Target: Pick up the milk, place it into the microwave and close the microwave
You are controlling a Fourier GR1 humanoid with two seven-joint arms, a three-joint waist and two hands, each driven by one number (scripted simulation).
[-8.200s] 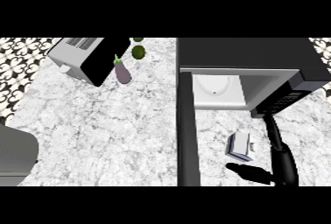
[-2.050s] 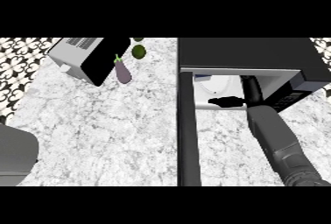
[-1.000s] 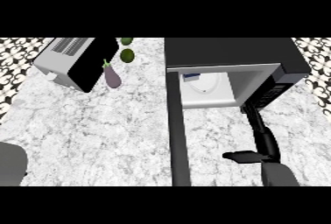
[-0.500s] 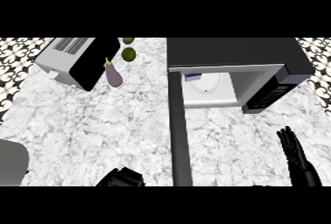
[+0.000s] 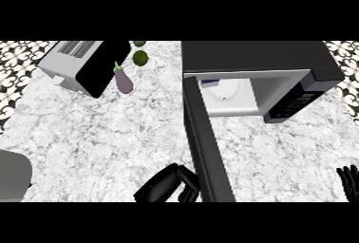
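The black microwave [image 5: 252, 56] stands at the back right with its white cavity [image 5: 261, 97] showing. The milk carton [image 5: 222, 88] stands inside it, at the left of the cavity. The open door [image 5: 204, 147] runs edge-on as a dark band from the cavity's left corner down to the lower edge. My left hand [image 5: 167, 186] is at the door's left face near its outer end, fingers relaxed and holding nothing. My right hand [image 5: 348, 181] rests at the lower right edge, fingers up and open.
A silver toaster oven [image 5: 79, 64] sits at the back left. A purple eggplant [image 5: 124, 82] and a green fruit [image 5: 141, 58] lie beside it. A grey object [image 5: 11, 176] shows at the lower left. White marble counter [image 5: 98, 133] spreads left of the door.
My right hand has drawn back from the microwave to the lower right edge. My left hand has risen from the lower edge to the door's left face. The milk stays inside.
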